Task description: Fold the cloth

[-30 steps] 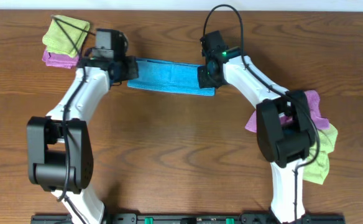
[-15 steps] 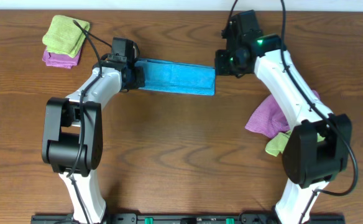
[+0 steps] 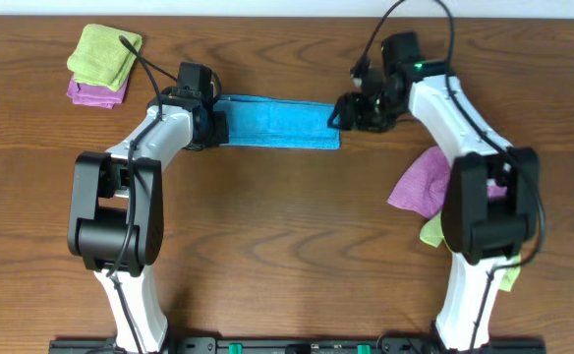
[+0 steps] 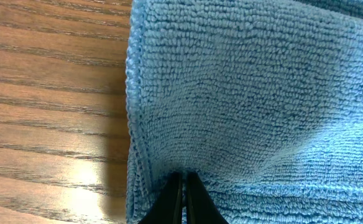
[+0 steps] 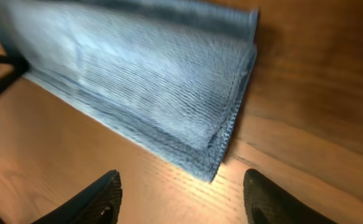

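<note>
The cloth (image 3: 277, 123) lies on the table (image 3: 287, 236) between the left fingers (image 4: 176, 202) and right fingers (image 5: 94, 202)

1. Your left arm (image 3: 154, 133) and right arm (image 3: 444, 98) wear smooth white shells, broken by bulky black joint housings (image 3: 105, 221).
2. Thin black cables (image 3: 138, 59) loop off each wrist (one green light (image 3: 417, 67) glows on the right).
3. Your left fingers (image 4: 172, 199) are slim, black, pointed; your right fingers (image 5: 94, 202) look black and rounded.

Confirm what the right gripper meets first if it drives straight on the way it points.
Probably the cloth: its folded end lies just ahead of the open right gripper. Its height over the wood is unclear, so treat that as likely, not certain.
</note>
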### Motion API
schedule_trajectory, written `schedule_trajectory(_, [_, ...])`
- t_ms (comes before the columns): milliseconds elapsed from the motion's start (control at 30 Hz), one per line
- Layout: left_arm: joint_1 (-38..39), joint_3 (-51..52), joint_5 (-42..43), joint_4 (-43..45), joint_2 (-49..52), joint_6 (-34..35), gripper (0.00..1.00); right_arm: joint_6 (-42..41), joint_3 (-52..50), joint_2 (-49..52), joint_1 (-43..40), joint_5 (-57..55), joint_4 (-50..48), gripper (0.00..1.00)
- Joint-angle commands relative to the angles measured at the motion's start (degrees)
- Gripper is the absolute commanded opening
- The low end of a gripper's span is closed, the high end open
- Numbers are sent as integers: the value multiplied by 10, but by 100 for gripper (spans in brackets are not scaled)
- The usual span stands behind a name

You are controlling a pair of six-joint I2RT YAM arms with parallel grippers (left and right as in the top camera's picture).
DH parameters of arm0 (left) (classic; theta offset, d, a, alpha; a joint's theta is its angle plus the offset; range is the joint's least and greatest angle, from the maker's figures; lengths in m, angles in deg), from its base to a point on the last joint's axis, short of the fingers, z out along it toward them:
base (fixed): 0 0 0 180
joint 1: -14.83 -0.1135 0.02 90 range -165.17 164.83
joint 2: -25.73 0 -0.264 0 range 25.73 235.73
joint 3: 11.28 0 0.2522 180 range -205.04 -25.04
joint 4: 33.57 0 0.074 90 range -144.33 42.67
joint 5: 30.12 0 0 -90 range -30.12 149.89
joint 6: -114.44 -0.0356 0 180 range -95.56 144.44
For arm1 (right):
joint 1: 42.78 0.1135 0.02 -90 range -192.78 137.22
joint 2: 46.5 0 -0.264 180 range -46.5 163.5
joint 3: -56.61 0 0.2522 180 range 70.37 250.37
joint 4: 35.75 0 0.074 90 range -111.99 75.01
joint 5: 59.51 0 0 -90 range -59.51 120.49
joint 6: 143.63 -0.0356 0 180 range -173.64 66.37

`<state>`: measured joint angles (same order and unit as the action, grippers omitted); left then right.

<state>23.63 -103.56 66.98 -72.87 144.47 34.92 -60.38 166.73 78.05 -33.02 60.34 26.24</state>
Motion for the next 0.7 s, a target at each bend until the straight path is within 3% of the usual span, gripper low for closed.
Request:
schedule_trajectory(0, [-1, 0, 2, -13, 15, 3, 6, 10, -2, 11, 0, 26, -13, 63])
schedule_trajectory(167, [-1, 0, 4, -12, 15, 3, 6, 8, -2, 26, -1, 14, -51, 66])
schedule_trajectory(667, [-1, 0, 4, -12, 15, 3, 6, -52, -2, 78, 6, -2, -99, 65])
